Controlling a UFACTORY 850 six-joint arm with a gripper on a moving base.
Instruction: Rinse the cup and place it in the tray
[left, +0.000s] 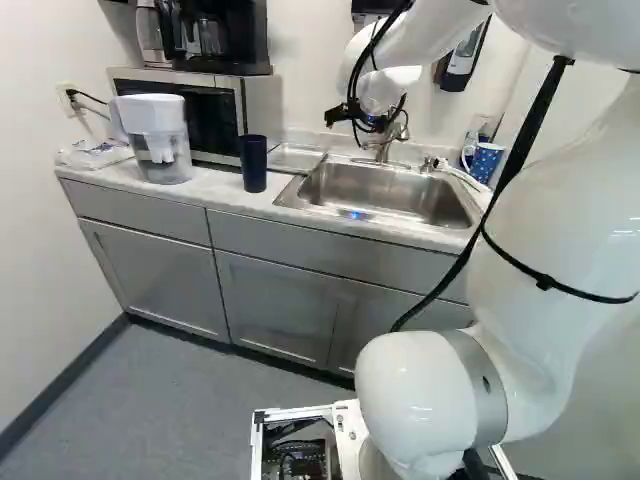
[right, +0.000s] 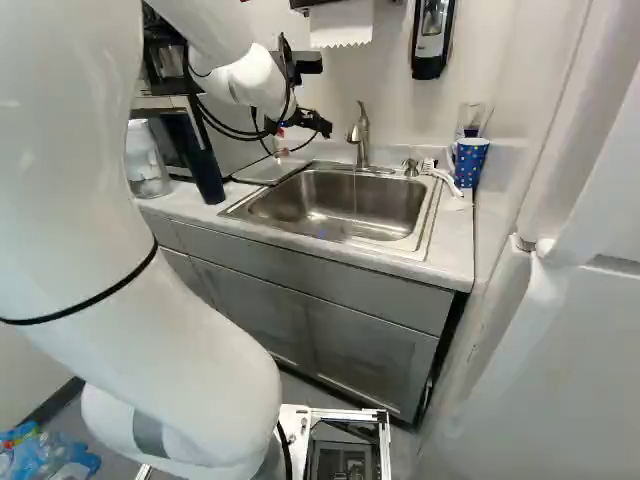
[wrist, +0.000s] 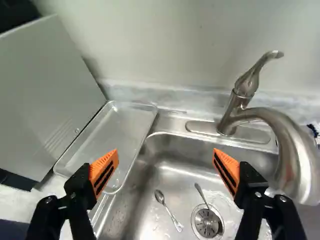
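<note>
- The claw (wrist: 165, 152) is released, its fingers spread wide around nothing, probably so they can pass either side of a cup's wall.
- The likely cup is the dark blue one (left: 254, 163), upright and ungripped on the worktop (left: 225, 198), left of the sink (wrist: 180, 145) and at the near side of the tray (wrist: 117, 130). That puts both within a short reach of the water.
- A spotted cup (right: 470, 162) stands at the right, beyond the brush (right: 440, 175); the task does not say which cup is meant, but the dark one sits handier to the tray.
- The tray lies flat between the microwave (left: 180, 115) and the sink's left edge, presumably to catch drips from the rinsed cup.
- A thin stream seems to fall from the faucet (wrist: 295, 150), so rinsing could begin once a cup is underneath.
- Two spoons, one here (wrist: 167, 210) and another by the strainer (wrist: 206, 222), lie in the basin; holding the cup up while rinsing should avoid knocking them.
</note>
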